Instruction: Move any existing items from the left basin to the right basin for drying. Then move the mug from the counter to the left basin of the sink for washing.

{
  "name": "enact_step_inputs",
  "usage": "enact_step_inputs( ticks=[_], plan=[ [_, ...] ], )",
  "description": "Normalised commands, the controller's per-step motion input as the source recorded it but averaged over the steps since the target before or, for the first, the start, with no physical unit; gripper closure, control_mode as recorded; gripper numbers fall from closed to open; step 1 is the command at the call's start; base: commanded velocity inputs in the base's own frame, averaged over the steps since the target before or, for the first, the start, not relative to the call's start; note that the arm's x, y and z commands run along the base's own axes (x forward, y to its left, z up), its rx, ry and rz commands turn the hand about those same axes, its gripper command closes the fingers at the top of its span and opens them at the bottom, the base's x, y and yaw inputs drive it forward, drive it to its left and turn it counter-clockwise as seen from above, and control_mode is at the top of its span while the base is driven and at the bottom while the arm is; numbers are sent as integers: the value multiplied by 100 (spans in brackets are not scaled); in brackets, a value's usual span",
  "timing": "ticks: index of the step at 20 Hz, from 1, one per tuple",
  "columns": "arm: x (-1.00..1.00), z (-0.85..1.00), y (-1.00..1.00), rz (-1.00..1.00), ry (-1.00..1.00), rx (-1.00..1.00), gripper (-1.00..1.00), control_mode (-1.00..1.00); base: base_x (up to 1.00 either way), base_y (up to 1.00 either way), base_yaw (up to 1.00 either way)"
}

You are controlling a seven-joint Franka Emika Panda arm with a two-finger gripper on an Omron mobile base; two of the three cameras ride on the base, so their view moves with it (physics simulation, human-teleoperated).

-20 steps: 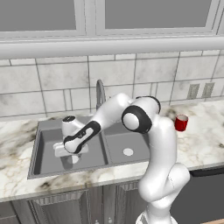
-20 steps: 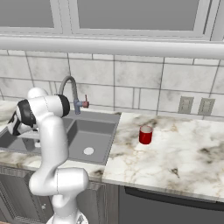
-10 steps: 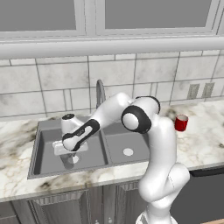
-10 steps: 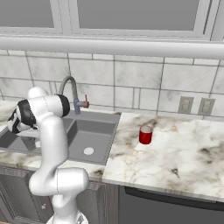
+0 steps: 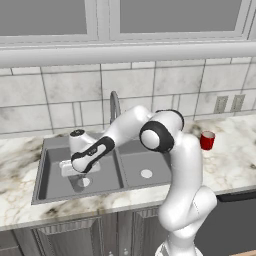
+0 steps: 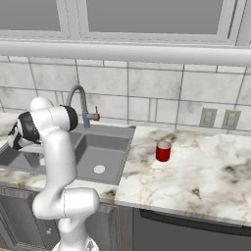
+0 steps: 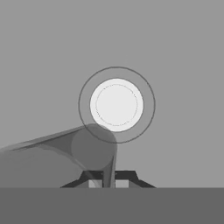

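Observation:
In the hand view the grey cup [image 7: 52,162] fills the lower left, tilted, with one side of its wall pinched between my fingertips. My gripper [image 7: 108,183] is shut on that wall. It hangs over the left basin [image 5: 52,175], just above the round pale drain [image 7: 116,105]. From the left base view my gripper [image 5: 75,172] sits low inside that wider basin. The red mug [image 5: 207,140] stands upright on the marble counter [image 6: 196,171] to the right of the sink, also visible as the red mug [image 6: 163,151] in the right base view. The narrower right basin [image 5: 145,161] holds nothing.
The arched grey faucet [image 5: 114,105] with its red handle [image 6: 95,116] rises behind the divider between the basins. My forearm stretches across the divider and the right basin. Tiled wall and two wall sockets [image 6: 218,118] stand behind the counter.
My hand has shifted only slightly inside the left basin, edging up from the floor. The mug and the camera views have stayed put.

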Motion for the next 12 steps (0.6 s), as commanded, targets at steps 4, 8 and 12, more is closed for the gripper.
enact_step_inputs(
  ticks=[4, 8, 12],
  plan=[
    [-15, 47, 0, 0, -7, 0, 100, -100, 0, 0, 0],
    [-12, 55, 0, 0, -5, 0, 100, -100, 0, 0, 0],
    [-14, 62, 0, -3, -5, 0, 100, -100, 0, 0, 0]
  ],
)
